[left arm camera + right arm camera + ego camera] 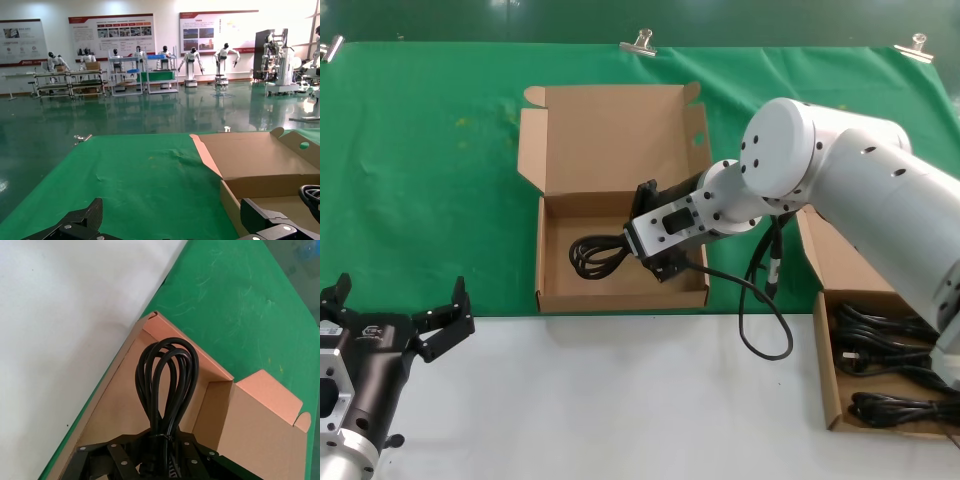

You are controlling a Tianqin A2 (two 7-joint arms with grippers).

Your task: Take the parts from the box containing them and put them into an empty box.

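The empty box (620,270) sits at frame centre with bare floor along its left wall and front edge — its lid stands open behind. The right gripper (655,262) pinches a looped power cord (597,255) inside it, loops reaching left of the fingers; more cords lie in the box (827,375) at lower right — the left gripper (395,310), fingers spread, waits lower left.

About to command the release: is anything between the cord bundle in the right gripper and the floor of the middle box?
Nothing visible. The right gripper holds the cord bundle low inside the middle box, loops over bare cardboard. Left gripper waits aside.
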